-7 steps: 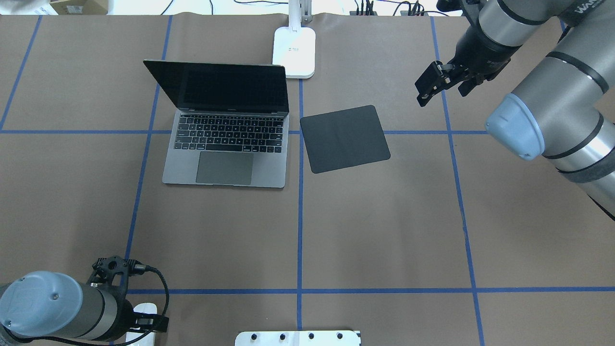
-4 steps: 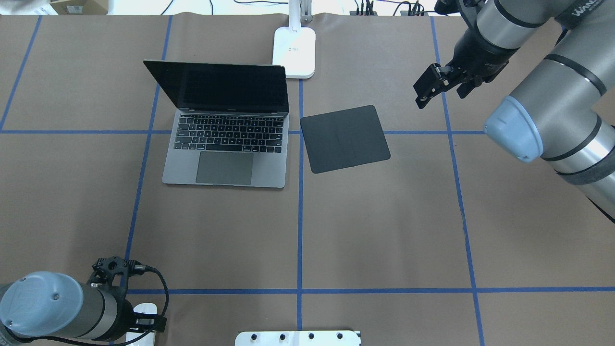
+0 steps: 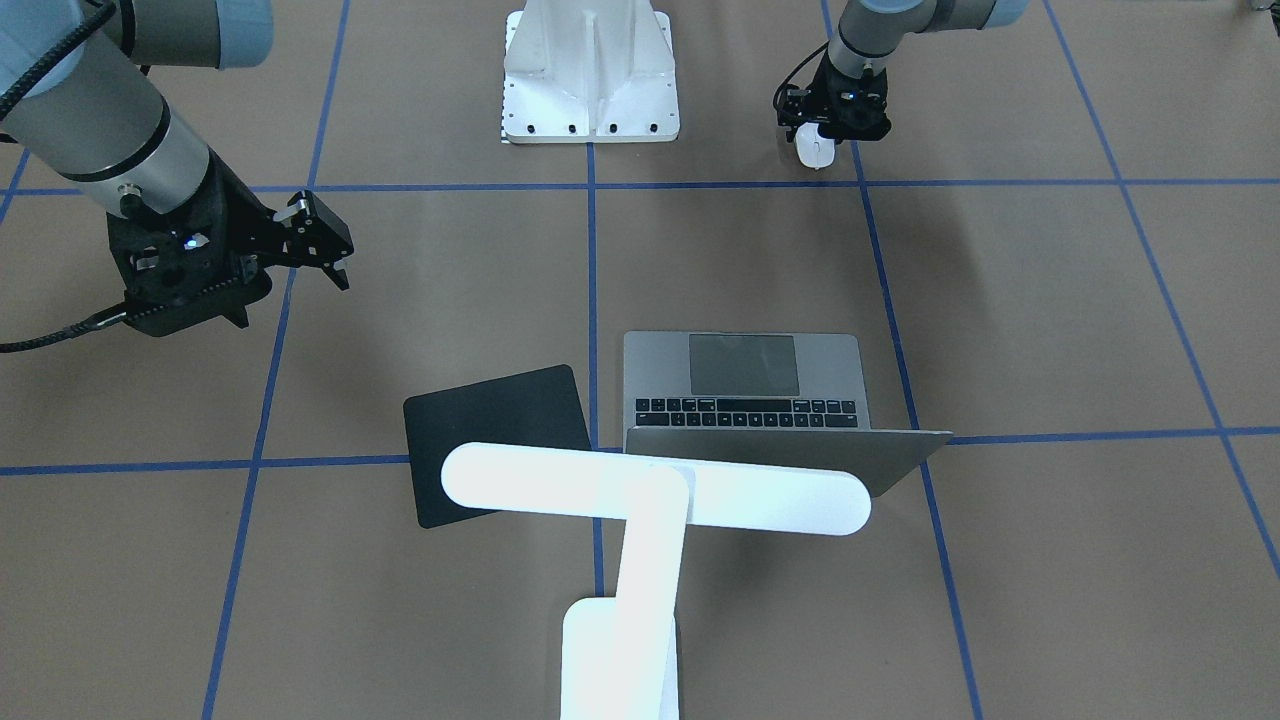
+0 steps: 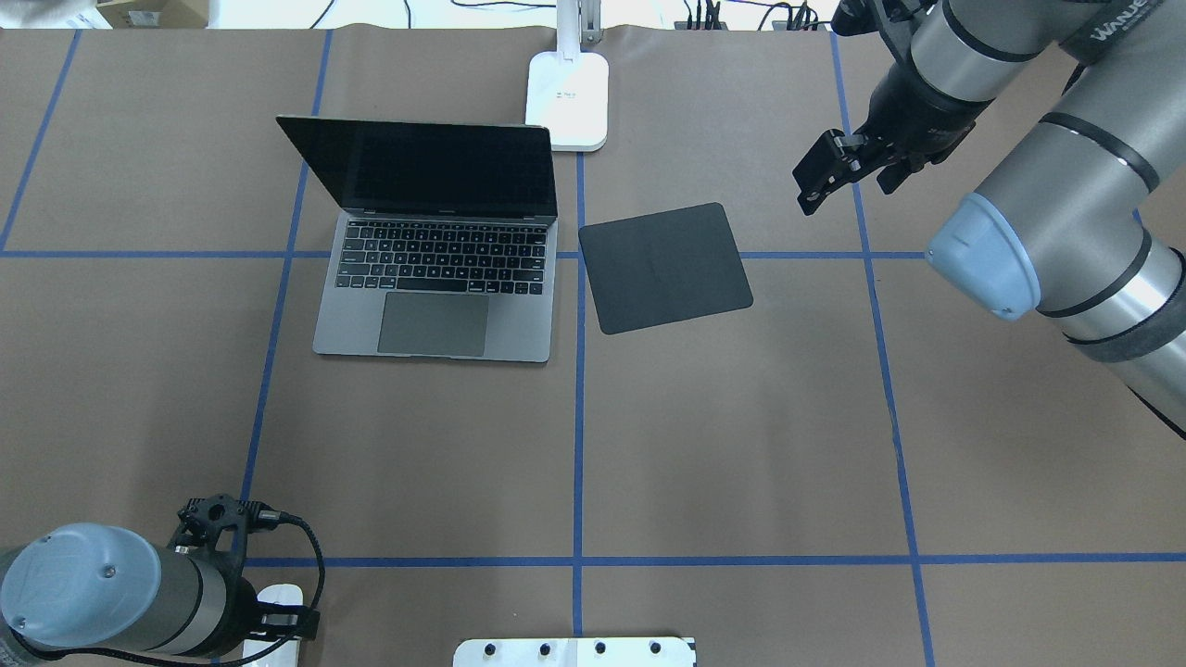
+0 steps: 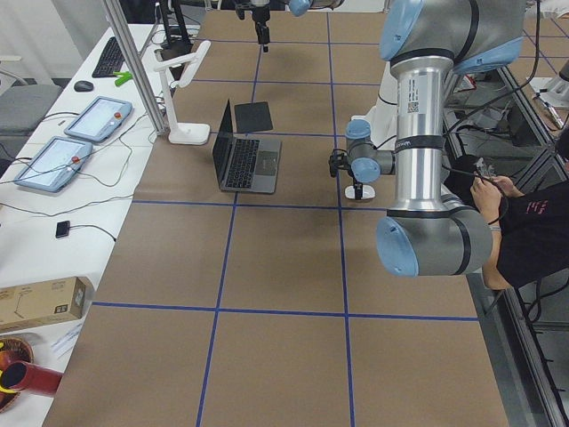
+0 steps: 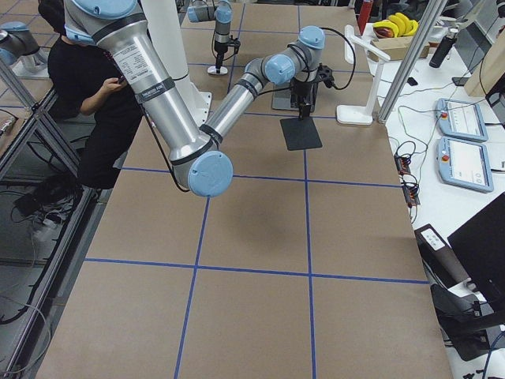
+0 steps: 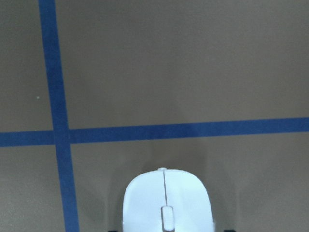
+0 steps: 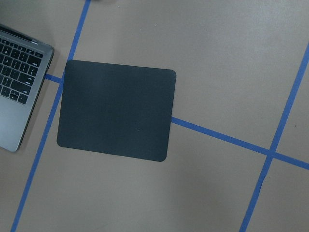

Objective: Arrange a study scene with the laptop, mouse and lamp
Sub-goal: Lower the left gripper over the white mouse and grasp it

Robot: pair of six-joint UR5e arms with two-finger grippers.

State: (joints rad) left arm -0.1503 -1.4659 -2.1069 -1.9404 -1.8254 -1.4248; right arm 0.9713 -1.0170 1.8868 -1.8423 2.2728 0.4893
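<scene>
The open grey laptop (image 4: 435, 278) sits left of centre, screen dark; its corner shows in the right wrist view (image 8: 21, 92). The white lamp (image 3: 655, 490) stands behind it, its base (image 4: 567, 97) at the far edge. The white mouse (image 7: 165, 203) lies on the table at the near left (image 4: 278, 597). My left gripper (image 3: 835, 120) stands over the mouse with its fingers at the mouse's sides. My right gripper (image 4: 839, 171) is open and empty, held above the table right of the black mouse pad (image 4: 664, 267).
The black pad (image 8: 116, 116) lies tilted just right of the laptop. A white bolted pedestal (image 4: 574, 651) stands at the near edge. Blue tape lines cross the brown table. Tablets and cables lie beyond the far edge (image 5: 98, 120).
My right gripper has drifted slightly toward the robot and to the left. The left arm, mouse, laptop and lamp have not moved.
</scene>
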